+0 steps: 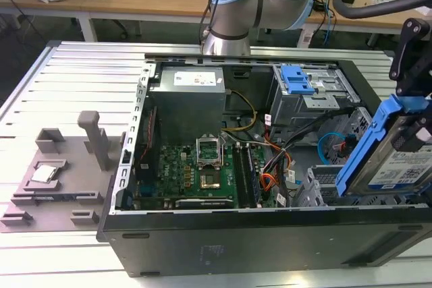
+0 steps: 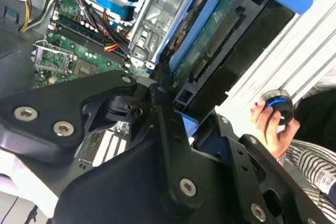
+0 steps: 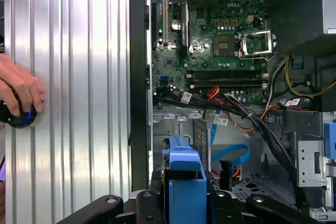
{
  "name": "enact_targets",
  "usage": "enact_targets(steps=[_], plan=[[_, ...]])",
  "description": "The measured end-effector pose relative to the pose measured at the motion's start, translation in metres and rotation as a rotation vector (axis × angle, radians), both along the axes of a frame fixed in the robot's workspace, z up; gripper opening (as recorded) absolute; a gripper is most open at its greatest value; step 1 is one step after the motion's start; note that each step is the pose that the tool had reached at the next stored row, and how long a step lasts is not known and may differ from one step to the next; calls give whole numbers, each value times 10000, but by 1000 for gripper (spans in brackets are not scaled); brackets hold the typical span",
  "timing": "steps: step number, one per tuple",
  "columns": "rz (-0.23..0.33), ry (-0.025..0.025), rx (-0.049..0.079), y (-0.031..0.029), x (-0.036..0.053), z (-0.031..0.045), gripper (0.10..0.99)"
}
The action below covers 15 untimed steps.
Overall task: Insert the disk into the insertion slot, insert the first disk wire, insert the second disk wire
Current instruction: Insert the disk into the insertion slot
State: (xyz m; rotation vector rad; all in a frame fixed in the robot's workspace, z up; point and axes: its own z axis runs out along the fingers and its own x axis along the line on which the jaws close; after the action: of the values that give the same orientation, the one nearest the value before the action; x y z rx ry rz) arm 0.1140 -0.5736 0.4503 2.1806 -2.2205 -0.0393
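My gripper is shut on the disk, a silver drive in a bright blue carrier. It holds the disk steeply tilted over the case's corner at the exterior view's right. The disk's lower end is still above the insertion slot, a silver perforated cage. In the second wrist view the disk shows its green board beside the cage. In the first wrist view the blue carrier rises between the black fingers. A blue flat cable and coloured wires lie loose by the cage.
The open computer case lies on a slatted metal table. Inside are the motherboard, a grey power supply and a taller bay with a blue latch. A person's hand rests on a round knob beside the case.
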Motion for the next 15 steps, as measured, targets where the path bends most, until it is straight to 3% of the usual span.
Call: enact_targets(steps=[5,7,9,15], plan=[[-2,-101,-1,15,-95,42,365],[-2,-103,21,52,-124,39,365],[-2,-101,88,137,-142,27,365],[-2,-102,116,200,-177,-6,365]])
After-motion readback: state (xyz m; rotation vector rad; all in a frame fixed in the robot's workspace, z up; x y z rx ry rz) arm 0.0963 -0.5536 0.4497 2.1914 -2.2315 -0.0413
